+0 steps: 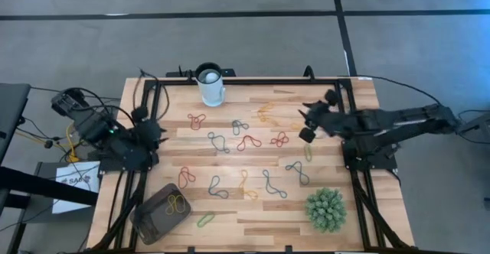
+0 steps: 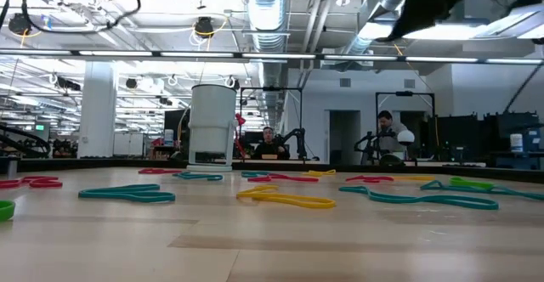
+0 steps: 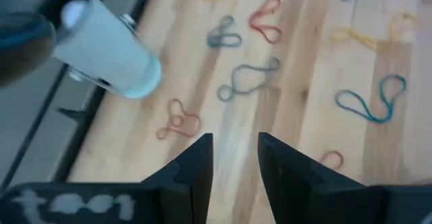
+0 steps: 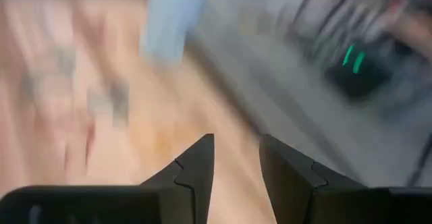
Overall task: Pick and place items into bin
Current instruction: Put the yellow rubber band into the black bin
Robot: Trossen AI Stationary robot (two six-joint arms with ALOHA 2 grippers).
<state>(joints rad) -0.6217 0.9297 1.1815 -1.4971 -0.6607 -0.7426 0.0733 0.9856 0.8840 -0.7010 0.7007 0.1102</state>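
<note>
Several coloured looped bands lie flat on the wooden table, among them a red one (image 1: 197,121), a dark grey one (image 1: 218,142), a yellow one (image 1: 246,185) and a green one (image 1: 205,220). The brownish-grey bin (image 1: 157,217) stands at the near left corner with a yellow band (image 1: 178,203) inside. My left gripper (image 1: 157,131) hovers at the table's left edge, open and empty; its wrist view (image 3: 235,156) shows the bands beyond. My right gripper (image 1: 308,125) hangs open and empty above the far right of the table; its wrist view (image 4: 236,158) is blurred.
A white cylindrical cup (image 1: 210,86) stands at the far edge, left of centre. A spiky green plant ball (image 1: 325,208) sits at the near right. A black frame (image 1: 253,80) borders the table's far side and both its left and right sides. People show in the room beyond (image 2: 387,133).
</note>
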